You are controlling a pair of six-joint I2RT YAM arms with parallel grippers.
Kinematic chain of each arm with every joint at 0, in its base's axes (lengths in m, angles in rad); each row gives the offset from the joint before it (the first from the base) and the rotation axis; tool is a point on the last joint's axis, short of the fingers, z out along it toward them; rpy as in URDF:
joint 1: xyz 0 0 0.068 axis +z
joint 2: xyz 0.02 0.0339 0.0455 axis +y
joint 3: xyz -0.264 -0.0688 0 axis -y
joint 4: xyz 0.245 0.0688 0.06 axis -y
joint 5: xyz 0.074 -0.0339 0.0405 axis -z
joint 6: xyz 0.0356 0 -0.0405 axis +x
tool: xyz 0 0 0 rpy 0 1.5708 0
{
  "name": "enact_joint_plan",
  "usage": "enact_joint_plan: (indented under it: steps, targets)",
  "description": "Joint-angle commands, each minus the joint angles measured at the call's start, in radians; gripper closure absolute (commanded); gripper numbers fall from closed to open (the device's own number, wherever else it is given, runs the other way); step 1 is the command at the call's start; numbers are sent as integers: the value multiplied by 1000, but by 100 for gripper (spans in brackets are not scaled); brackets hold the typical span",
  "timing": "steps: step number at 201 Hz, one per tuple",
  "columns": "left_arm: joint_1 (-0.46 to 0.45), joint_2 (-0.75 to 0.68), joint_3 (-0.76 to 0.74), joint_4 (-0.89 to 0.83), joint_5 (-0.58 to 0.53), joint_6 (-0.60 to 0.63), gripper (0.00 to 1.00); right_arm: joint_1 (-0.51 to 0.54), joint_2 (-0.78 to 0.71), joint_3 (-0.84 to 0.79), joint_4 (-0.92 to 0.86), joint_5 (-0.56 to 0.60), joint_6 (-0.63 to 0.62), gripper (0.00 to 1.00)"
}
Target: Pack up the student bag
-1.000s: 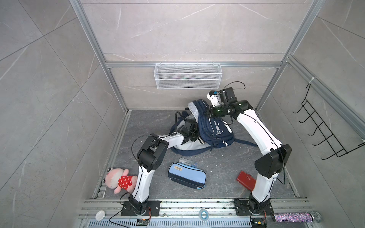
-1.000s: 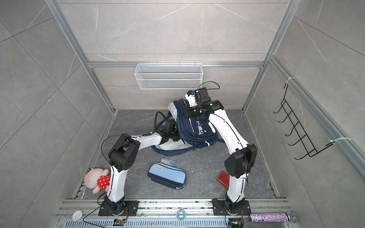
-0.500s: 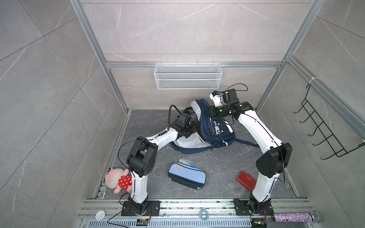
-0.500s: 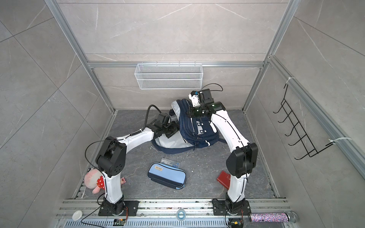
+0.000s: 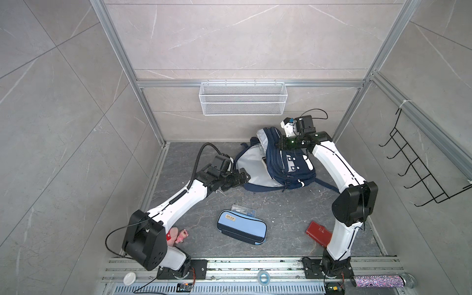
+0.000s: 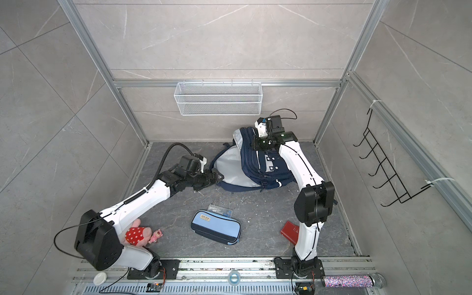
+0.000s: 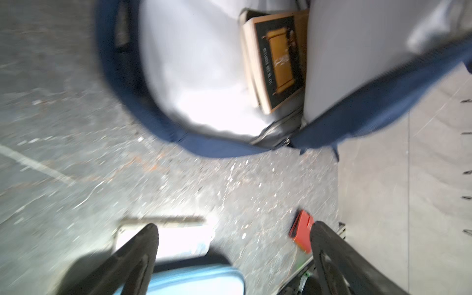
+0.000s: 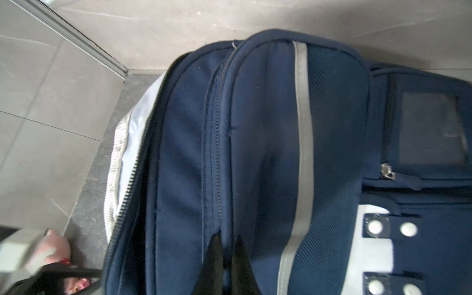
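1. Near edge of the desk (image 5: 281, 219), not yet packed: light-blue pencil case (image 5: 241, 231) flat at the middle, small clear box (image 5: 244, 209) just behind it, red booklet (image 5: 318, 236) toward the right, plush toy (image 6: 139, 236) at the left corner beside the left arm's base.
2. Further in, left of centre: left claw (image 7: 233, 224), jaws wide and empty, well above the desk and facing the bag's mouth; likely free to fetch the next item.
3. Far part of the desk, slightly right of centre, close to the back edge: student bag (image 5: 288, 166), main compartment gaping leftward with pale lining showing. Inside, a book (image 7: 275, 61) with a dark and orange cover, set deep against the inner wall; plenty of room beside it.
4. Farthest: right claw (image 8: 226, 240), clamped on a fold of fabric at the bag's top, apparently to hold the front panel up and the mouth open for loading.
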Motion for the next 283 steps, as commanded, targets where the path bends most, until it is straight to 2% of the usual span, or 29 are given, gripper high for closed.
enact_joint_plan:
  steps: [1,72,101,158,205,237,257,283]
  targets:
    - [12,-91,-20,-188,-29,104,5,20,42,-3,-10,61,-36,100]
    - [90,-164,-95,-409,-23,127,6,37,100,-49,-30,98,-36,100]
    - [95,-187,-141,-410,-17,105,7,44,107,-98,-18,106,-26,100]
    - [96,-211,-193,-401,-4,65,8,60,118,-133,-10,109,-19,89]
    - [95,-201,-184,-443,-26,64,9,80,99,-135,-24,111,-18,71]
    - [95,-164,-147,-519,-45,102,8,100,43,-126,-39,104,-6,54]
    - [95,-153,-155,-539,-12,127,8,98,11,-115,-52,97,11,46]
    - [91,-134,-177,-536,25,138,8,98,-28,-82,-98,74,16,29]
